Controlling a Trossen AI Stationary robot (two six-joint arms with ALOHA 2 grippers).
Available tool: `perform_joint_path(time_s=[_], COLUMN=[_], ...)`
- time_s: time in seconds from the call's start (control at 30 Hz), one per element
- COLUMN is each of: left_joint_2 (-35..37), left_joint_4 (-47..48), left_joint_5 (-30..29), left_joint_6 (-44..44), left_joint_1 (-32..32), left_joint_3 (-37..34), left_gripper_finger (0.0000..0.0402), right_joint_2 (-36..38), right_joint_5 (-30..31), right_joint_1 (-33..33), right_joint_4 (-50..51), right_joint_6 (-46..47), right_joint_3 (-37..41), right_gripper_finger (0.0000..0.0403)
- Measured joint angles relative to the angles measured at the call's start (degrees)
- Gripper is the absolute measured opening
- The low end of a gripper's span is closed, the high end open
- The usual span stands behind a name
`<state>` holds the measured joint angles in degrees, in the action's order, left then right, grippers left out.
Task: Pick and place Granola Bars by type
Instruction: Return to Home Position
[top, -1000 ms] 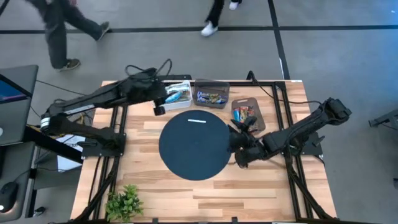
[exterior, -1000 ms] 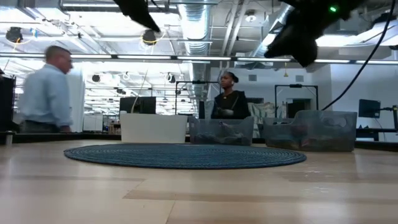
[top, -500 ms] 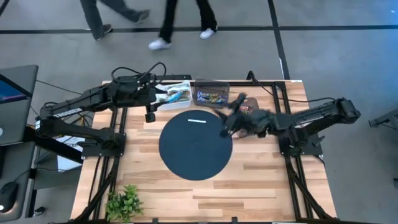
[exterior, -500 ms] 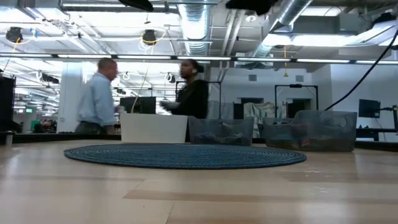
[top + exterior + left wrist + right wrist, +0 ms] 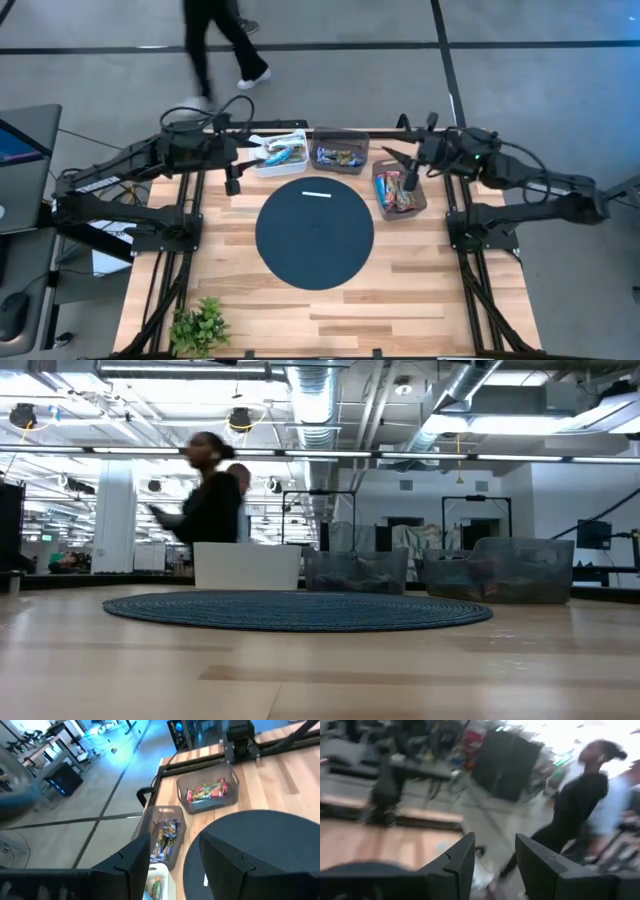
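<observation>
Left gripper [image 5: 175, 840] and right gripper [image 5: 493, 840] gape empty near the bins [image 5: 314, 150], bars [image 5: 340, 157] look sorted, so both arms need only fold home.

No text, label or number legible anywhere, print on the orange-red shiny-wrapped granola bars [image 5: 206, 791] and the blue shiny-wrapped granola bars [image 5: 164, 840] too small to read, glowing blue monitor screen [image 5: 15, 145] unreadable

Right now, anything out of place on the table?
Only the thin white strip, lying alone on the round mat: not a bar. Granola bars all sit inside the white bin, middle black bin and right black bin; nothing spilled. Left gripper open beside the white bin, right gripper open over the right black bin.
</observation>
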<state>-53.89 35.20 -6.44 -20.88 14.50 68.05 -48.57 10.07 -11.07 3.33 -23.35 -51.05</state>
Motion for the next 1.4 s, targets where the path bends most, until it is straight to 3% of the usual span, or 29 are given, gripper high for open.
perform_joint_path(time_s=[0.17,0.43,0.77,0.97,1.23,1.4], left_joint_2=[2.07,6.72,12.53,16.67,24.74,32.67], left_joint_4=[0.08,1.61,8.09,2.71,-3.67,-6.17], left_joint_5=[0.11,-0.21,-1.73,-1.46,-0.12,-0.22], left_joint_6=[0.48,0.48,3.29,5.37,10.7,11.98], left_joint_1=[0.0,0.0,0.0,0.0,-0.39,-0.46], left_joint_3=[0.0,0.0,-0.01,-7.33,-18.96,-25.72], left_gripper_finger=[0.0164,0.0164,0.0164,0.0164,0.0164,0.0164], right_joint_2=[3.23,3.71,9.38,16.58,24.78,29.59], right_joint_5=[-10.45,-12.95,-32.44,-35.7,-35.62,-29.37], right_joint_1=[-7.05,-16.58,-30.16,-28.08,-18.45,-11.67], right_joint_4=[10.52,11.64,13.02,6.84,-9.94,-10.46], right_joint_6=[2.94,3.99,8.34,10.0,15.33,15.4], right_joint_3=[0.0,0.0,2.22,13.4,25.12,29.89], right_gripper_finger=[0.0134,0.0134,0.0134,0.0134,0.0134,0.0134])
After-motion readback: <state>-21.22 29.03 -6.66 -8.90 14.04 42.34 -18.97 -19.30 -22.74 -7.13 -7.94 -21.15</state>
